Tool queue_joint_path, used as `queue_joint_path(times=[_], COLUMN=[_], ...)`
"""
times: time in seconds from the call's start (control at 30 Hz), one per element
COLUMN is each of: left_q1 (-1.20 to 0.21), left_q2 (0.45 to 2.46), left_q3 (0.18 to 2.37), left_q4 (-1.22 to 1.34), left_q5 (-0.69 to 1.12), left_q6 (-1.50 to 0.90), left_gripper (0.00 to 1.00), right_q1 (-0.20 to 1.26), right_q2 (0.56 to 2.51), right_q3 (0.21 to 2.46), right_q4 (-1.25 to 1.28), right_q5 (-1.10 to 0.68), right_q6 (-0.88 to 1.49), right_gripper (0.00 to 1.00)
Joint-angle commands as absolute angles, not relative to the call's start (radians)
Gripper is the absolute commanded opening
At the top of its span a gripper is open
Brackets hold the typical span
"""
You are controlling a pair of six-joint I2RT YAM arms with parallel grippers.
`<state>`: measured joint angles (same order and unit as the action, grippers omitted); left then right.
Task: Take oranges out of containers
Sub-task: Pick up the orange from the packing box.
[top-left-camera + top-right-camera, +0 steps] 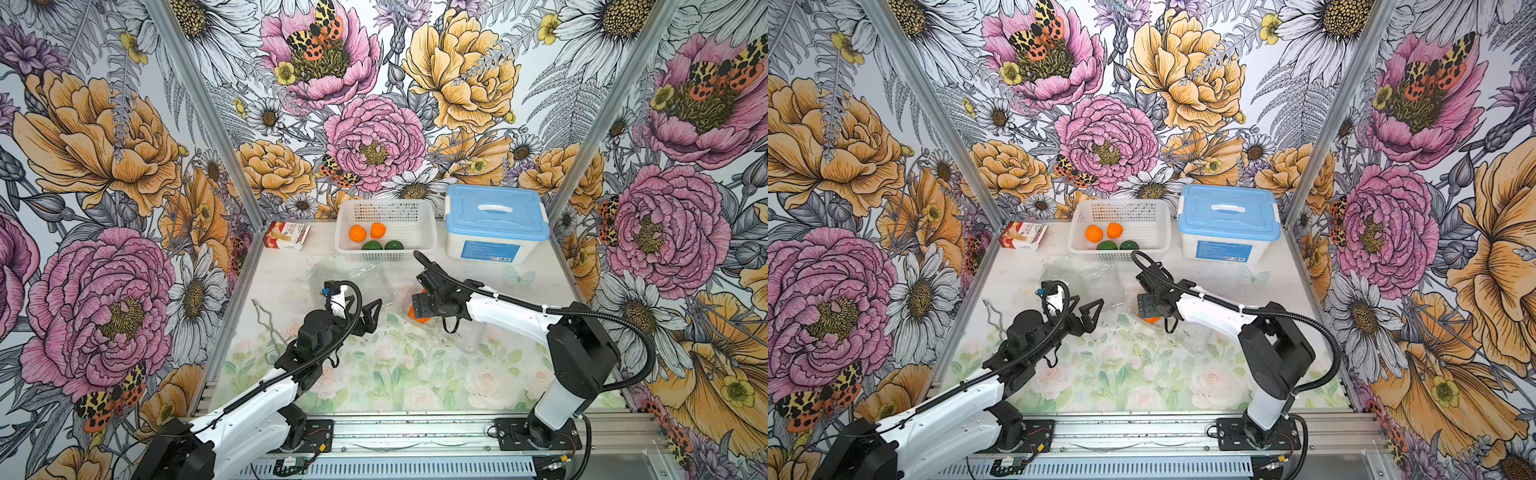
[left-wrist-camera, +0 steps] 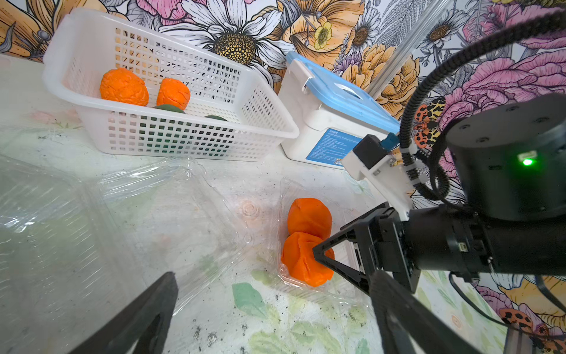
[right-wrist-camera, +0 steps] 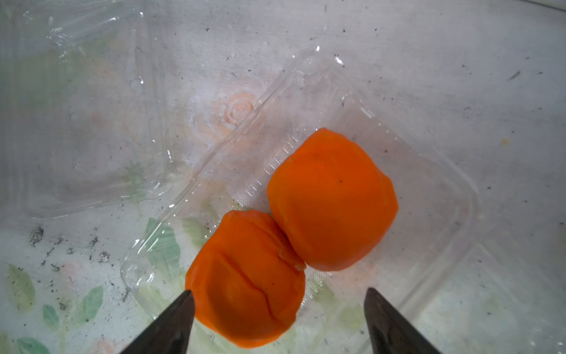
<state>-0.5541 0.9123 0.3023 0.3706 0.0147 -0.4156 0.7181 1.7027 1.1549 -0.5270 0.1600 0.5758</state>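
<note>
Right gripper (image 3: 279, 294) jaws wide, still above the 2 oranges in the clamshell (image 3: 453, 196), needs to go lower before a squeeze; left gripper (image 1: 371, 316) wide too.

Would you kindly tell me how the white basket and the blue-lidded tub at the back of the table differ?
The basket has perforated walls and an open top; the tub has solid walls and a blue lid shut on it. The basket shows its contents, two orange fruits and two green fruits; the tub's contents are hidden. Both are white, rectangular plastic, side by side at the back.
</note>
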Motion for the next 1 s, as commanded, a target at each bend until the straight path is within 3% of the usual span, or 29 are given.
queue_joint_path(times=[0.0,0.8,0.97], left_q1=[-0.545,-0.539,-0.538], left_q2=[0.922,0.943,0.954], left_q3=[0.293,0.291,0.293], left_q4=[0.397,0.404,0.408], left_q5=[0.002,0.000,0.003], left_q6=[-0.416,-0.419,-0.423], left_gripper=[0.99,0.99,0.99], right_q1=[0.709,0.703,0.700], right_q2=[1.724,1.842,1.823], right_q3=[1.169,1.214,1.198], right_q4=[-0.482,-0.458,-0.459], right_q5=[0.135,0.084,0.128], right_q6=[0.587,0.592,0.594], right_gripper=[0.85,0.77,0.64])
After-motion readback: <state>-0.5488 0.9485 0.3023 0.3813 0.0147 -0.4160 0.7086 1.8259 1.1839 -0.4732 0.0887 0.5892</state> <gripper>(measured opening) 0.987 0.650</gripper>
